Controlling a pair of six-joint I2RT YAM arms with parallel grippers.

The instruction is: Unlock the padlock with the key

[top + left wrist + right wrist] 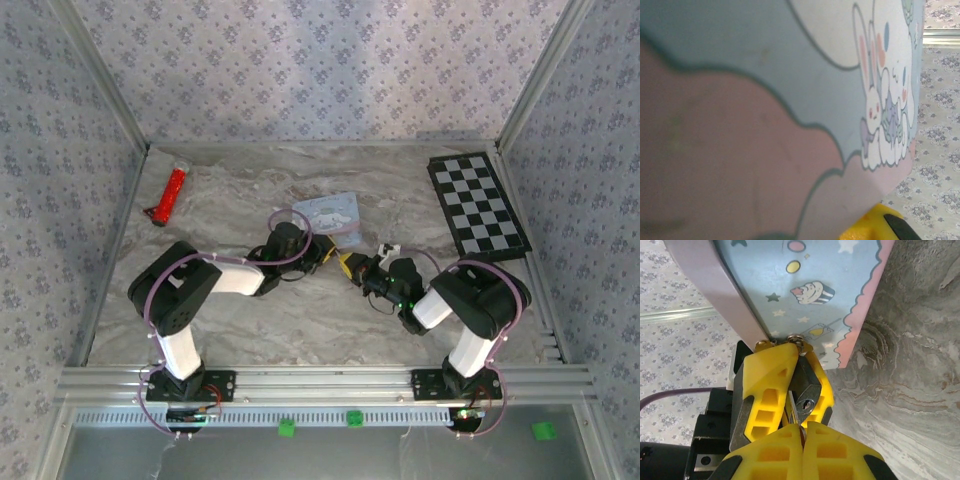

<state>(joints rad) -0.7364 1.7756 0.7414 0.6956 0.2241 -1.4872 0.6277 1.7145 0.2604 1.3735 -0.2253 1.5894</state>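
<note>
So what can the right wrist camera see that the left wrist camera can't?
Right wrist: the padlock, keyhole showing, pinched in the left gripper. The shut right gripper holds a thin sliver, probably the key, beside it, above the marble table. Left wrist: a cartoon bunny on the tin. Both: the tin and a yellow gripper finger.

Arms folded inward — left gripper [799, 371] clamped; right gripper [802, 432] pinched shut
</note>
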